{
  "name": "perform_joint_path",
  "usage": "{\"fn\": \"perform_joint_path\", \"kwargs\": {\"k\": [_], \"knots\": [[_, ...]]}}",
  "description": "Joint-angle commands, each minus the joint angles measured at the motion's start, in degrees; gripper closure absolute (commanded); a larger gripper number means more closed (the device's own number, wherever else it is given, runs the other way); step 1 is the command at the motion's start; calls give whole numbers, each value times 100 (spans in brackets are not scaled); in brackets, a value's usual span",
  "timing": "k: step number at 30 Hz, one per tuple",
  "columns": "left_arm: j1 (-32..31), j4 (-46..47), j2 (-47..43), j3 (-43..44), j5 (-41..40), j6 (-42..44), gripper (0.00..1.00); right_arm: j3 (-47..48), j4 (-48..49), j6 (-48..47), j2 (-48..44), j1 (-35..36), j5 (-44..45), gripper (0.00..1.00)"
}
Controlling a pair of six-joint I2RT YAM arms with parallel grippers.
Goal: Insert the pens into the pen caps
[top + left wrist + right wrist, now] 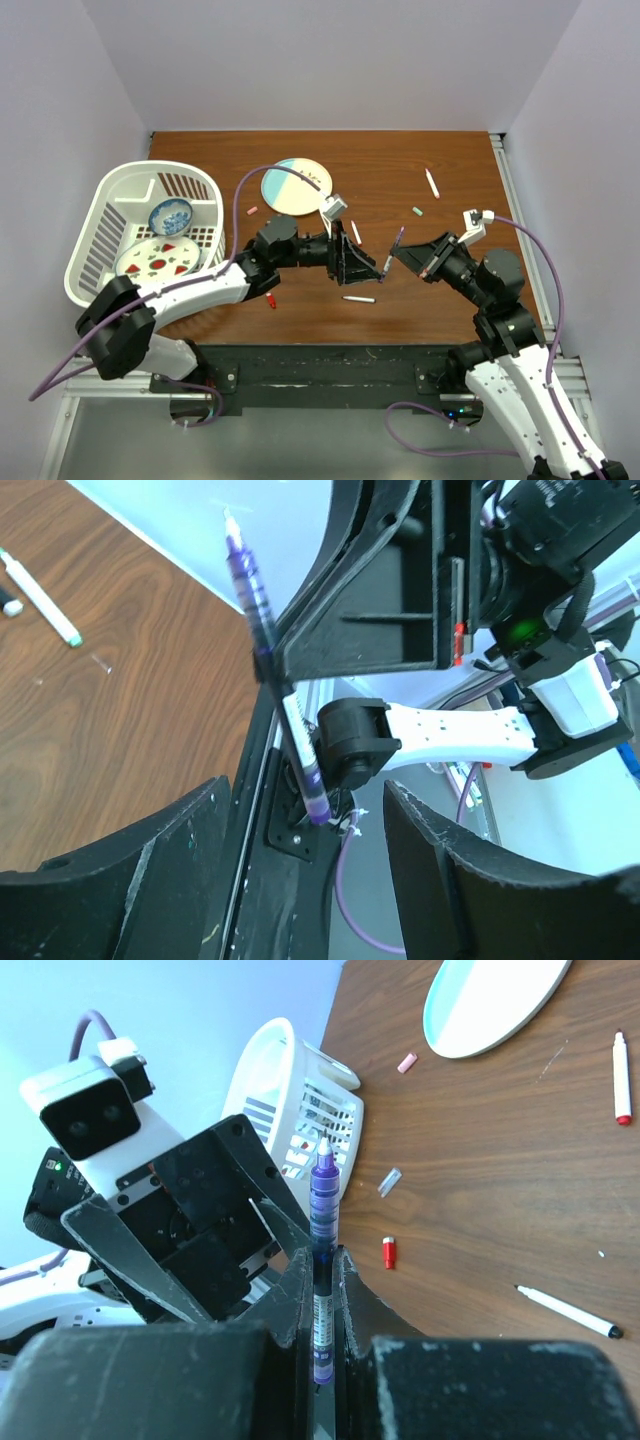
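My right gripper (322,1290) is shut on a purple pen (322,1210), held by the middle of its barrel with the bare nib pointing away from the wrist. In the top view the right gripper (398,250) holds the pen (396,245) above the table's middle. My left gripper (375,270) faces it, open and empty. In the left wrist view the pen (270,650) hangs with its tail end level with the gap of the left gripper (305,795), touching neither finger. A red cap (389,1252), a pink cap (407,1062) and a green cap (418,211) lie on the table.
White pens lie at the back right (432,183), the middle (356,232) and the front (358,299). A blue and cream plate (297,186) sits at the back. A white basket (110,200) with dishes stands at the left.
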Motion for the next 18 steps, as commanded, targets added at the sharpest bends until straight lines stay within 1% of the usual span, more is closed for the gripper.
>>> {"fn": "perform_joint_path", "kwargs": {"k": [1, 8, 9, 12, 15, 17, 18], "knots": [[-21, 538, 148, 294, 257, -101, 34, -55, 350, 10, 13, 13, -199, 100], [-21, 661, 228, 153, 423, -136, 40, -126, 386, 90, -92, 4, -68, 100], [-30, 705, 228, 136, 441, -136, 45, -117, 386, 90, -109, 13, -42, 100], [-21, 828, 263, 74, 511, -198, 53, -108, 377, 98, -109, 4, 81, 100], [-30, 872, 333, 30, 564, -259, 53, -100, 403, 107, -101, 4, 169, 100], [-30, 890, 386, 22, 573, -277, 49, -100, 395, 116, -74, 4, 222, 100], [-30, 899, 403, 30, 573, -268, 45, -108, 403, 125, -74, 4, 240, 100]]}}
